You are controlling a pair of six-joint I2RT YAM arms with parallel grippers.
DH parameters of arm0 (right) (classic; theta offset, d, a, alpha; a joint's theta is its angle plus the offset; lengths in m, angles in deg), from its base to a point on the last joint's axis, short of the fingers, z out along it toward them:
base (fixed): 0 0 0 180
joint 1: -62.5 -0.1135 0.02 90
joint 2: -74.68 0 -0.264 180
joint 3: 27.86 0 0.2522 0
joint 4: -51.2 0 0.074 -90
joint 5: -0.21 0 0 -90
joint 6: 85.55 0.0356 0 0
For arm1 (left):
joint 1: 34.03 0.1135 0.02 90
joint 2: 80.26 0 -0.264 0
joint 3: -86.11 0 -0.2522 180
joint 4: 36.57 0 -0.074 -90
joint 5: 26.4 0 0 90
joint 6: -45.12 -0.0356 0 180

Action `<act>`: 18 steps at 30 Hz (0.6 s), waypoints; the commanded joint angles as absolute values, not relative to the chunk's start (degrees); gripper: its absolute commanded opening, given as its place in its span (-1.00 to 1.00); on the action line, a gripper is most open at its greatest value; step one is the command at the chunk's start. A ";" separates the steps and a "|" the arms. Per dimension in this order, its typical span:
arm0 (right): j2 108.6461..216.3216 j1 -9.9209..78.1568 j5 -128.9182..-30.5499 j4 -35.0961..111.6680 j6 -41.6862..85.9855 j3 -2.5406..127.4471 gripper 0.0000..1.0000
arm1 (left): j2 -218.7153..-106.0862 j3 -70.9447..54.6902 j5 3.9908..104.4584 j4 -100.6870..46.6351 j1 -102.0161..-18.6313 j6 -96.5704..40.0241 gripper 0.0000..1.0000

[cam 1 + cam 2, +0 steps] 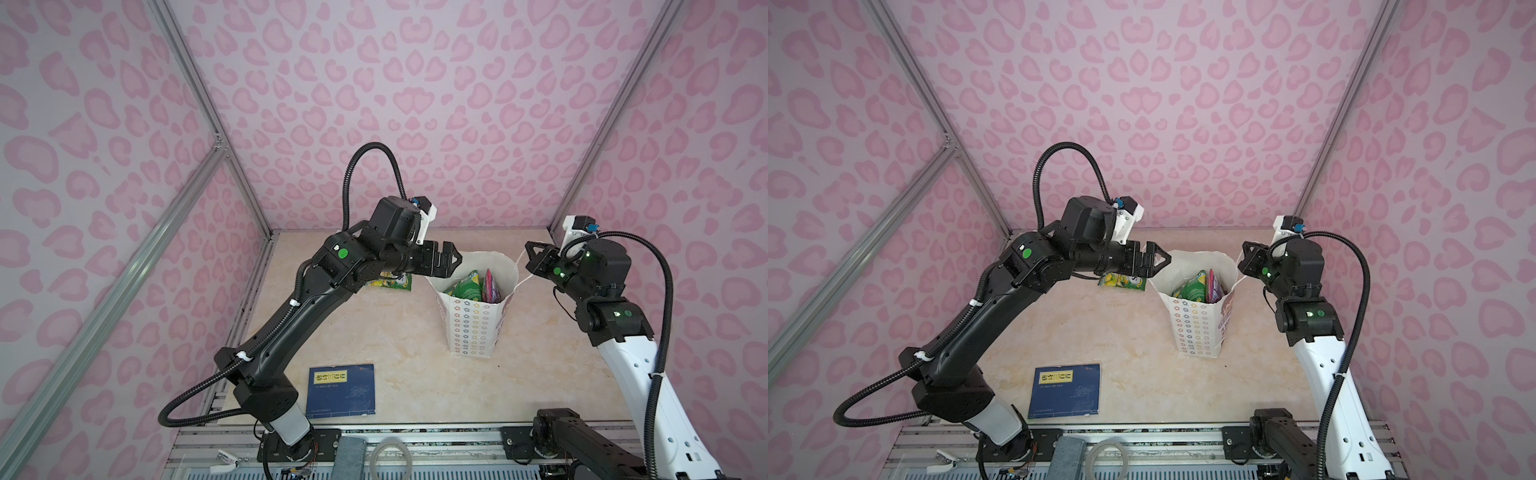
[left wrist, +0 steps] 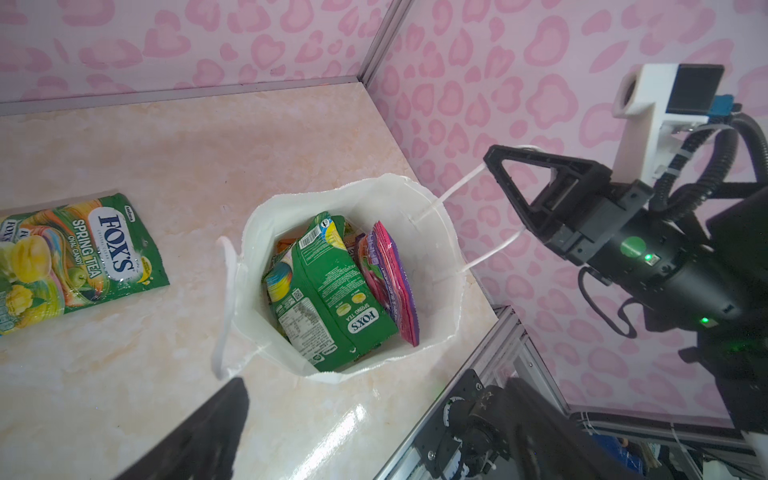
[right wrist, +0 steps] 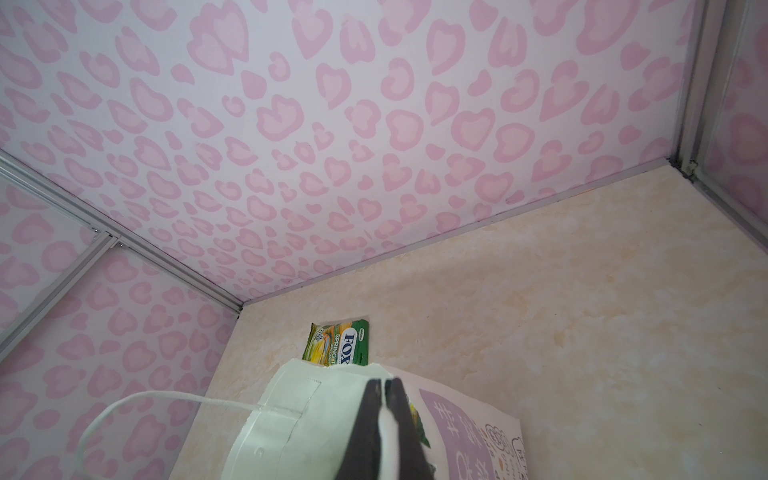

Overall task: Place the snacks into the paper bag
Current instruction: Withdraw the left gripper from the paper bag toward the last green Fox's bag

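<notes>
The white paper bag (image 1: 473, 328) (image 1: 1196, 328) stands upright right of the table's middle, its mouth held wide. Several snacks stand inside it, among them a green FOX'S packet (image 2: 332, 291) (image 1: 467, 286) and a purple one (image 2: 390, 274). One more green-yellow FOX'S snack (image 1: 395, 282) (image 1: 1123, 281) (image 2: 79, 257) (image 3: 340, 343) lies flat on the table left of the bag. My left gripper (image 1: 451, 259) (image 1: 1160, 262) hovers open and empty over the bag's left rim. My right gripper (image 1: 527, 246) (image 2: 490, 154) (image 3: 384, 380) is shut on the bag's white cord handle, holding it taut to the right.
A dark-blue book with a yellow label (image 1: 340, 388) (image 1: 1065, 390) lies near the front edge. Pink patterned walls close in the back and both sides. A tape roll (image 1: 390, 455) sits on the metal rail in front.
</notes>
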State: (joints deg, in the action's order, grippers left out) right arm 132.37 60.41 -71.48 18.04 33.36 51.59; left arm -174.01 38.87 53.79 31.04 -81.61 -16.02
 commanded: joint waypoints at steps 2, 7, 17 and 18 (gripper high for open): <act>132.60 60.57 -70.91 22.58 33.61 51.18 -1.00 | -169.25 34.13 52.02 25.50 -81.54 -17.63 0.96; 132.56 60.78 -70.97 22.45 33.58 51.01 -1.00 | -162.57 27.78 53.89 21.79 -81.54 -16.83 0.96; 132.25 60.93 -70.91 22.24 33.53 51.03 -1.00 | -144.89 7.13 57.26 13.81 -70.25 -9.57 0.95; 132.25 60.94 -70.89 22.23 33.50 51.01 -1.00 | -144.27 5.77 56.68 13.55 -68.75 -9.19 0.95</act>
